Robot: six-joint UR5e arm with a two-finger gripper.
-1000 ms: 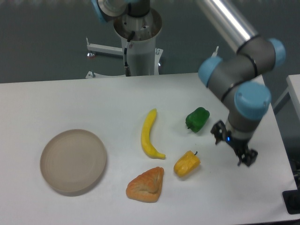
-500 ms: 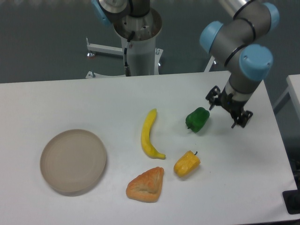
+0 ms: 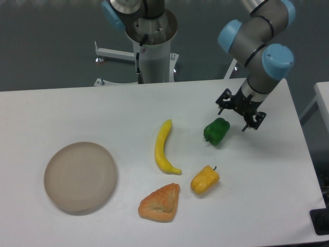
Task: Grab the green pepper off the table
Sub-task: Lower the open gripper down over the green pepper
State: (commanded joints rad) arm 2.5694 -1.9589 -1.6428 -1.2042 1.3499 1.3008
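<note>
The green pepper (image 3: 216, 130) is a small glossy dark-green lump lying on the white table (image 3: 128, 110), right of centre. My gripper (image 3: 236, 114) hangs open just above and to the upper right of the pepper, its two black fingers spread apart. It holds nothing, and it does not touch the pepper.
A yellow-orange pepper (image 3: 204, 179) lies just below the green one. A banana (image 3: 164, 147) lies to its left, and a croissant (image 3: 160, 203) sits near the front edge. A round beige plate (image 3: 80, 176) sits at the left. The arm's base post (image 3: 152, 45) stands behind the table.
The gripper has moved from the lower right of the green pepper up and then left, coming closer to the pepper. The objects on the table have not moved.
</note>
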